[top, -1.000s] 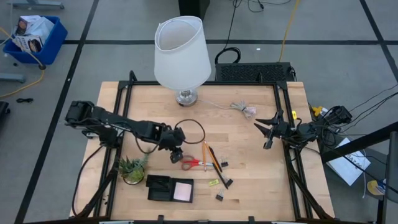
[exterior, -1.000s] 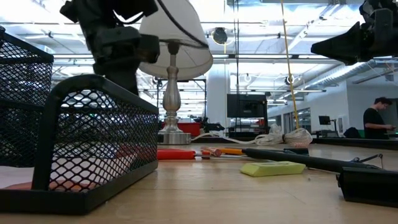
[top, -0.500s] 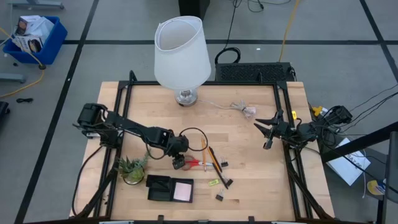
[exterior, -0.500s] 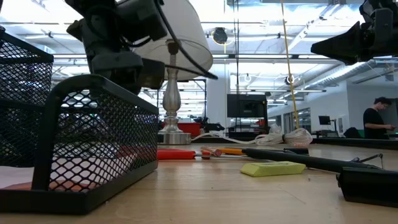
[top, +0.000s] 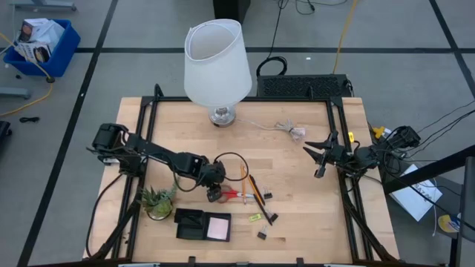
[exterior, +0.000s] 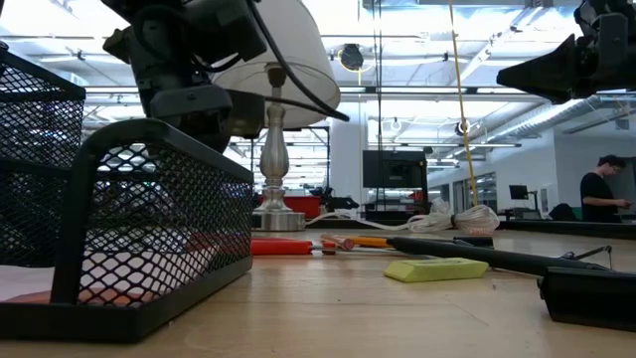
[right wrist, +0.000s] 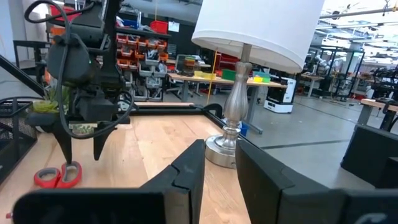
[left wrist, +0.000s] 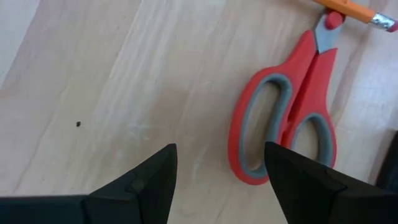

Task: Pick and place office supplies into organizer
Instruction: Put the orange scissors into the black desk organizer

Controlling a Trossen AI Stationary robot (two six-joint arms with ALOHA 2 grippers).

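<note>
At centre-low of the high view, the left pincer (top: pixel 213 195) hangs open, fingers spread just beside the red-handled scissors (top: pixel 231 195) lying flat on the tabletop (top: pixel 297 170). The organizer (top: pixel 202 225) sits below them near the frame's bottom edge. The right pincer (top: pixel 318 157) waits at the right, jaws slightly parted and empty.

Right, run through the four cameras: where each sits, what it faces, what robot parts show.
High: overhead, straight down on the table; both arms.
Low: table height, past the organizer into the room; arms above.
Left wrist: down between the left gripper, open jaws, at the scissors.
Right wrist: past the right gripper toward the lamp and left arm.
Shared: both wrist views show the scissors.
</note>
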